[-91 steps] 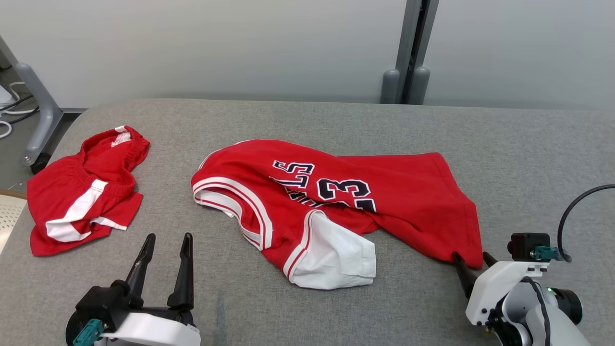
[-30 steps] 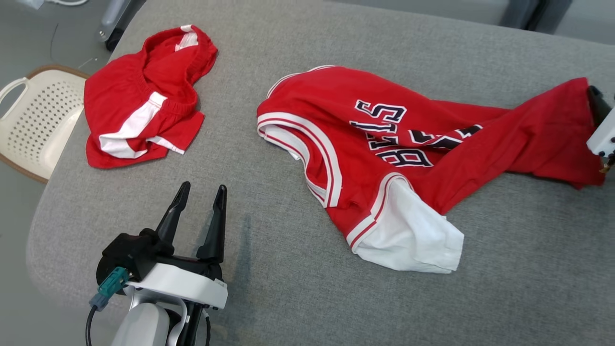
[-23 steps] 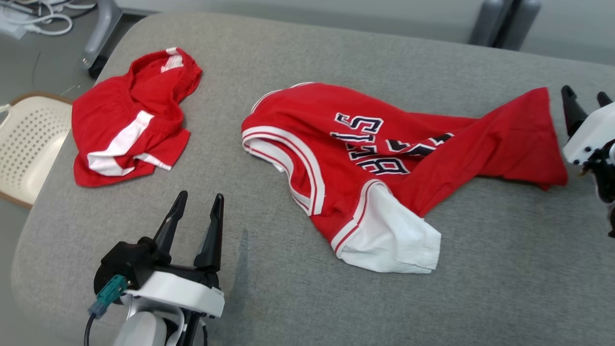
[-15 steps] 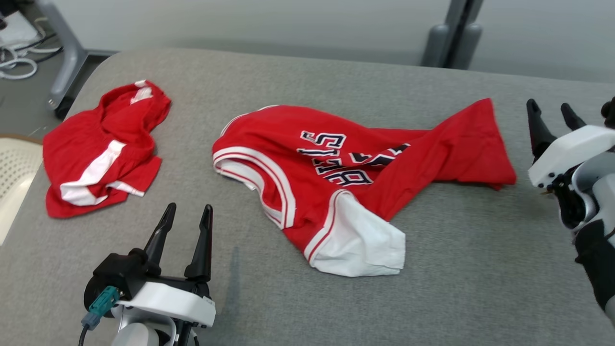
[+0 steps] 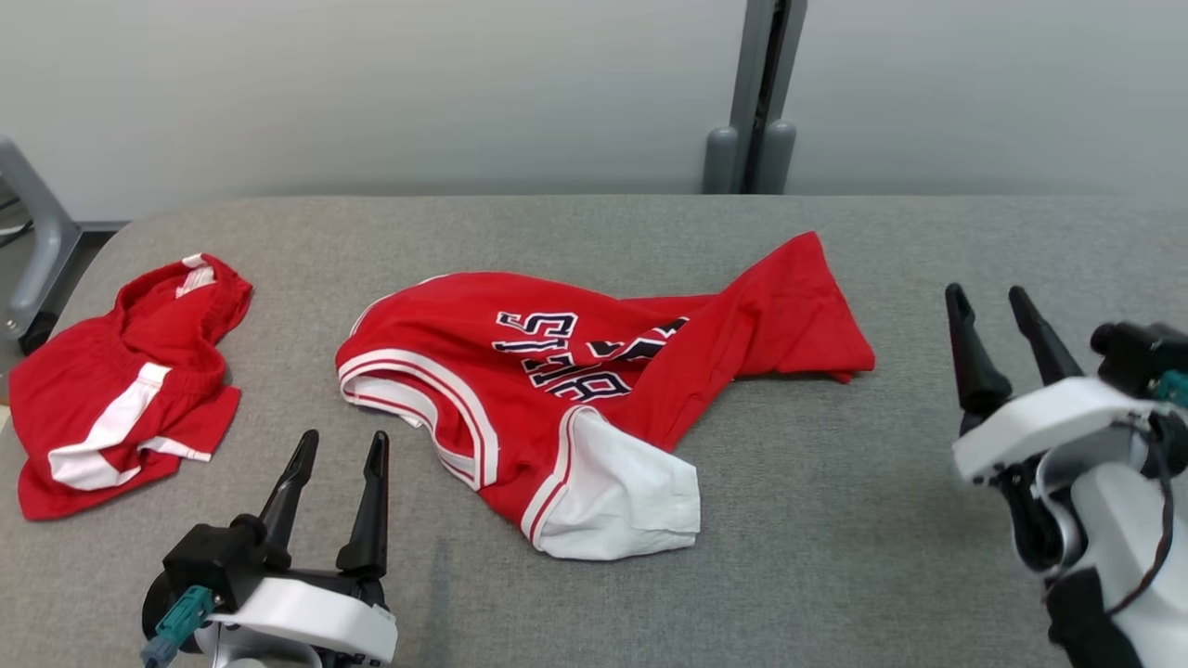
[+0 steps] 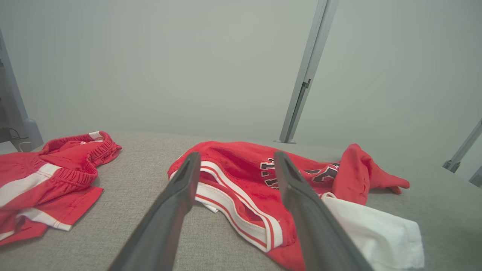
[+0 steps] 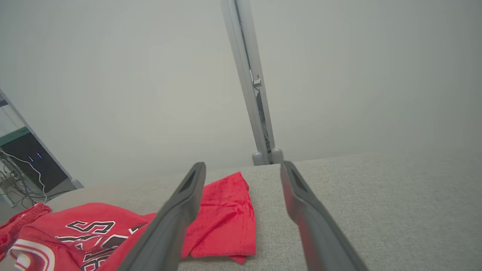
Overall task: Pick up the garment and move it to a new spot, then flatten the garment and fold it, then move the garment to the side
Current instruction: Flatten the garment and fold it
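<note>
A red basketball jersey (image 5: pixel 594 371) with white trim and dark lettering lies crumpled mid-table; its hem corner (image 5: pixel 798 306) is folded over to the back and a white inner flap (image 5: pixel 622 506) is turned out in front. My left gripper (image 5: pixel 339 445) is open, empty, near the front edge to the left of the jersey (image 6: pixel 241 177). My right gripper (image 5: pixel 984 297) is open and empty, right of the hem corner and clear of it. In the right wrist view the hem (image 7: pixel 226 218) lies beyond my open right gripper (image 7: pixel 243 167).
Red shorts (image 5: pixel 121 371) with white stripes lie bunched at the table's left end, also in the left wrist view (image 6: pixel 49 177). The grey padded table (image 5: pixel 835 557) is bare on the right. A grey post (image 5: pixel 756 93) stands against the wall behind.
My right gripper folded the jersey's front hem corner over to the back, let it go and drew back open. The head camera tilted and swung, shifting the whole picture. The left gripper stayed open.
</note>
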Available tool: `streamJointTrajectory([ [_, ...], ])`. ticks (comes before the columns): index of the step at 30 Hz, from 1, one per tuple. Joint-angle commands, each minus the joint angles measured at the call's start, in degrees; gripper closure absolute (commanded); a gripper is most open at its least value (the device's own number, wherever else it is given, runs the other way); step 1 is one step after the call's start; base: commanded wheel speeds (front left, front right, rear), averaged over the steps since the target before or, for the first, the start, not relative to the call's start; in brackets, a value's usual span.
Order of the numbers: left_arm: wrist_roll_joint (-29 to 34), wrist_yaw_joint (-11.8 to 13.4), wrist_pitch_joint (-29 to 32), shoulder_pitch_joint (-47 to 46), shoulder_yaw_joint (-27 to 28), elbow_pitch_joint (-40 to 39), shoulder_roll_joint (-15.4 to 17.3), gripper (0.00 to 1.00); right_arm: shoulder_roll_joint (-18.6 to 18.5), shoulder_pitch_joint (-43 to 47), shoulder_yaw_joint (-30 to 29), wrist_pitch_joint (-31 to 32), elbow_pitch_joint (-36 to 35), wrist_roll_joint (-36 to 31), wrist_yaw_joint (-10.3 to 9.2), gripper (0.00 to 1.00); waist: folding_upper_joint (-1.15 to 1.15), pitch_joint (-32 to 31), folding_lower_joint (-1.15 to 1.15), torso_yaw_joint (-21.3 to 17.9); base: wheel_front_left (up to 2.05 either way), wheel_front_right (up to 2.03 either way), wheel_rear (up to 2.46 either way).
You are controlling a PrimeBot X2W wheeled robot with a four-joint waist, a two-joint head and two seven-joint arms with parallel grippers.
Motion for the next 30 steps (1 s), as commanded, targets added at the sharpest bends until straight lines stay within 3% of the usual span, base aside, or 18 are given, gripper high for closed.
streamJointTrajectory([
  [1, 0.3, -0.1, 0.0, 0.4, 0.5, -0.1, 0.5, 0.00, 0.9, 4.0, -1.7, -0.2, -3.2, -2.5, 0.13, 0.00, 0.00, -0.9, 0.00, -1.0, 0.00, 0.00, 0.00],
  [7, 0.6, -0.1, 0.0, 1.2, 0.5, -0.3, 0.5, 0.00, 5.6, 14.1, -8.6, -0.3, -14.8, -9.4, 0.13, 0.00, 0.00, -1.2, 0.00, -1.8, 0.00, 0.00, 0.00],
  [12, -0.1, -0.1, 0.0, 1.0, -0.3, -0.3, 0.4, 0.00, 8.7, 19.8, -13.6, -0.3, -20.3, -13.8, 0.13, 0.00, 0.00, -0.6, 0.00, -2.1, 0.00, 0.00, 0.00],
  [23, -0.7, -0.1, 0.0, 0.7, -1.3, 0.6, 0.5, 0.00, 9.8, 22.2, -15.2, -0.2, -22.1, -16.7, 0.14, 0.00, 0.00, -0.7, 0.00, -2.5, 0.00, 0.00, 0.00],
  [30, -5.0, -0.1, 1.9, 0.1, -4.9, 4.7, 0.6, 0.00, 9.8, 22.2, -14.4, 0.2, -21.6, -15.6, 0.14, 0.00, 0.00, -0.9, 0.00, -2.3, 0.00, 0.00, 0.00],
])
